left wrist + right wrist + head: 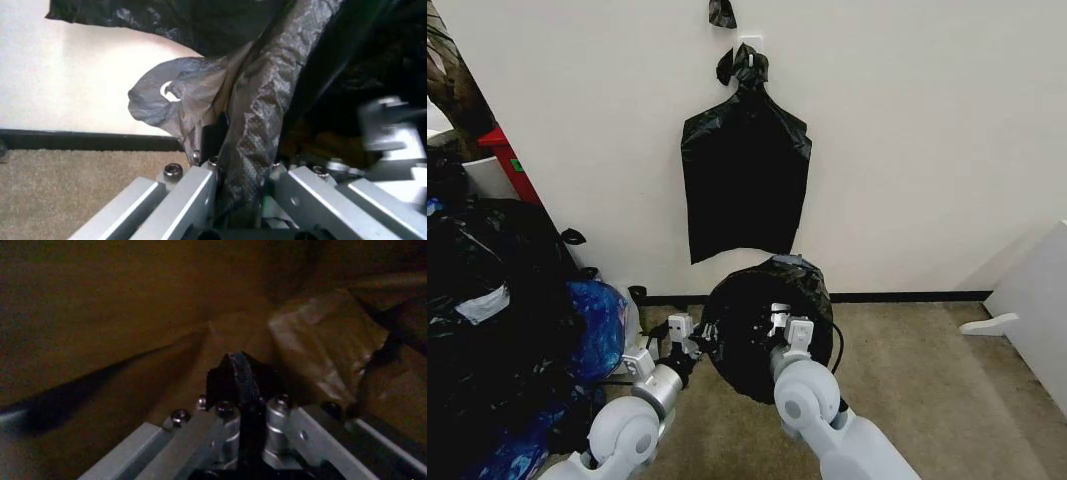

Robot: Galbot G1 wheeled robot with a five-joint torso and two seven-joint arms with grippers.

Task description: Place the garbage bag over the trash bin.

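Observation:
The garbage bag (762, 330) is a glossy black round bulge on the floor against the wall, straight ahead of me. It wraps the trash bin, which is hidden beneath it. My left gripper (693, 338) is at the bag's left edge. In the left wrist view it (243, 175) is shut on a crinkled fold of the bag (260, 115) that runs between its fingers. My right gripper (780, 318) reaches into the bag's front. In the right wrist view it (240, 375) is shut, pads together, with dim brownish film (133, 315) all around.
Flat black bags (745, 185) hang from a wall hook above the bin. Stuffed black sacks (487, 300) and a blue plastic bag (595, 325) crowd the left. White furniture (1032, 300) stands at the right, with open carpet (917, 380) before it.

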